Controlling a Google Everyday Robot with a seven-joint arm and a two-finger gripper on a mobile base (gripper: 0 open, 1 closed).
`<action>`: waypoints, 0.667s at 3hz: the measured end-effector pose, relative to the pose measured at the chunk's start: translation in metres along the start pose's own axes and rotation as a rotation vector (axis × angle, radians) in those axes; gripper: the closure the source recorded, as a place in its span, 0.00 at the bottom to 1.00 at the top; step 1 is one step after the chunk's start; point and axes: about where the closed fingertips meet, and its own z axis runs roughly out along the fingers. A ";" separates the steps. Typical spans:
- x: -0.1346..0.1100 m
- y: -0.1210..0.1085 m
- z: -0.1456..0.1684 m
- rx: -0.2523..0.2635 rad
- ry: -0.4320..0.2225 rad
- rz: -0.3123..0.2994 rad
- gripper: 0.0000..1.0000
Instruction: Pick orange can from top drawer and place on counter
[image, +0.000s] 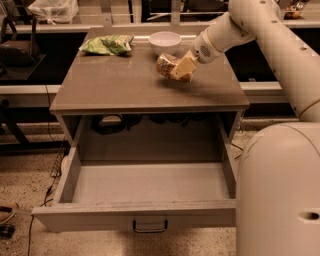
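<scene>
orange can (166, 66): 1
gripper (179, 69): 1, over counter's back right, letting go of orange can
top drawer (135, 218): 1
counter (120, 85): 1
green snack bag (106, 45): 1
white bowl (165, 41): 1
drawer handle (149, 228): 1

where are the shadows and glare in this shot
Camera view: dim warm light; the pincer, letting go of the can over the counter's back right, throws a soft shadow below it; darkest is the gap behind the open drawer; mild sheen on the bowl.
</scene>
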 end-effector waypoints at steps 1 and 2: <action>-0.005 -0.002 0.009 -0.006 0.016 0.008 0.13; -0.007 -0.007 0.016 0.000 0.029 0.022 0.00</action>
